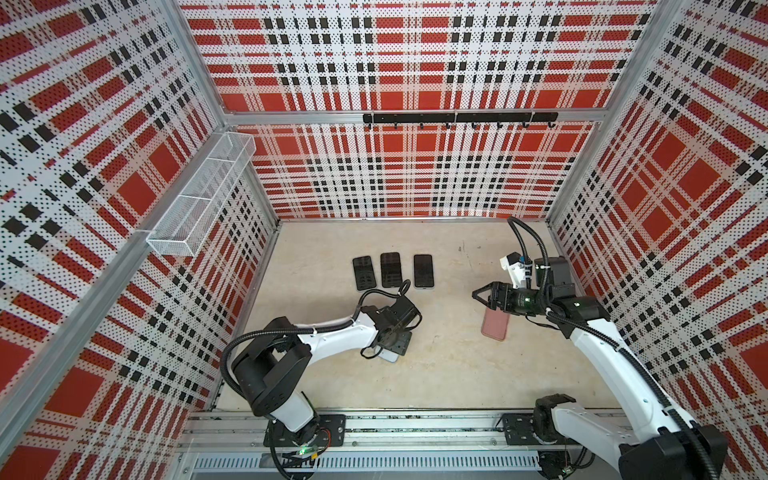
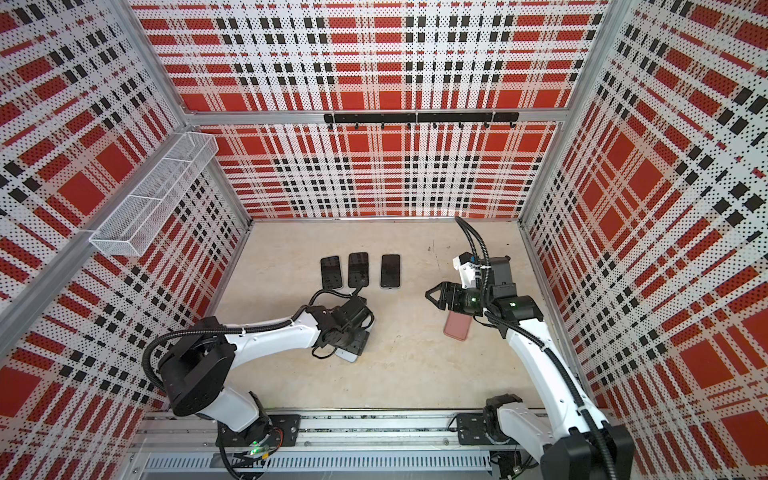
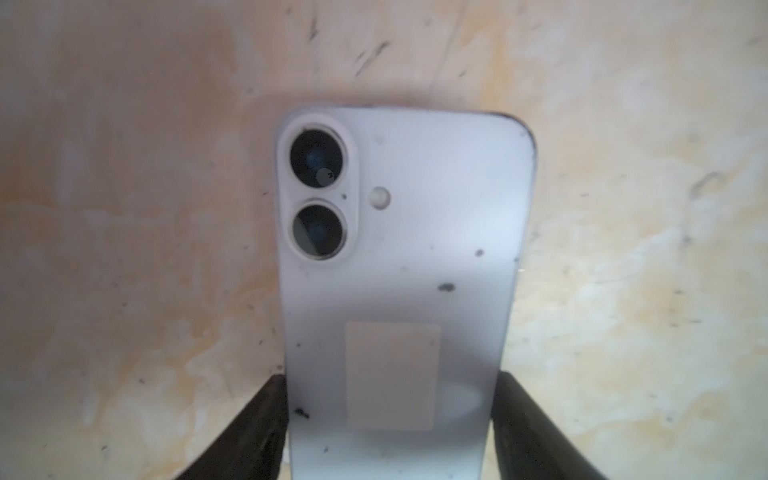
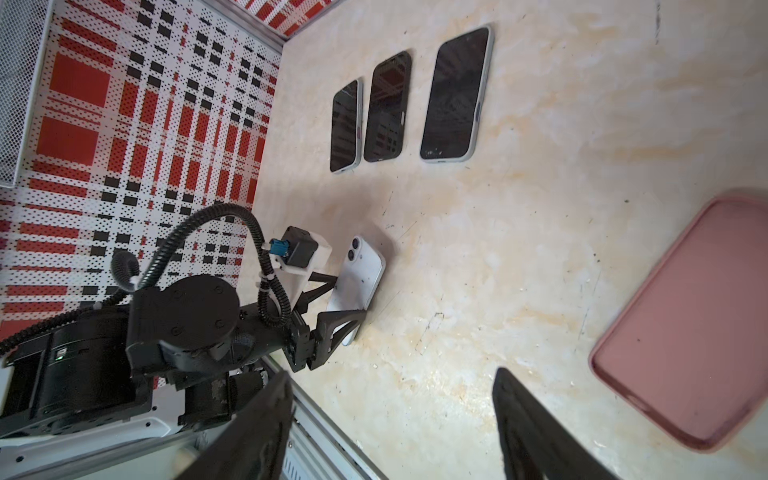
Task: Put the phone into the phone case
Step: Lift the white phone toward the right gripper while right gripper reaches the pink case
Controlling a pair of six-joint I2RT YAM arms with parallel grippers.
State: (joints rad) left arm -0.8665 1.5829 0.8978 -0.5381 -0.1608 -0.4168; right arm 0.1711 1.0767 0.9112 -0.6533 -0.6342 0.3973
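A white phone [image 3: 399,257] lies back up, its two camera lenses facing up toward my left wrist. My left gripper [image 3: 390,382] is shut on it, one black finger pressed against each long edge. In both top views the wrist hides most of the phone, and only a pale corner [image 1: 390,355] [image 2: 347,354] shows. The pink phone case [image 4: 685,324] [image 1: 495,328] lies hollow side up at the right of the table. My right gripper [image 4: 392,374] [image 1: 474,296] hangs open just left of the case with nothing between its fingers.
Three dark phones [image 1: 364,273] [image 1: 390,270] [image 1: 424,271] lie screen up in a row at the back of the table. A white wire basket [image 1: 199,195] hangs on the left wall. A black hook rail [image 1: 459,118] runs along the back wall. The arms' base rail [image 1: 415,428] lines the front edge.
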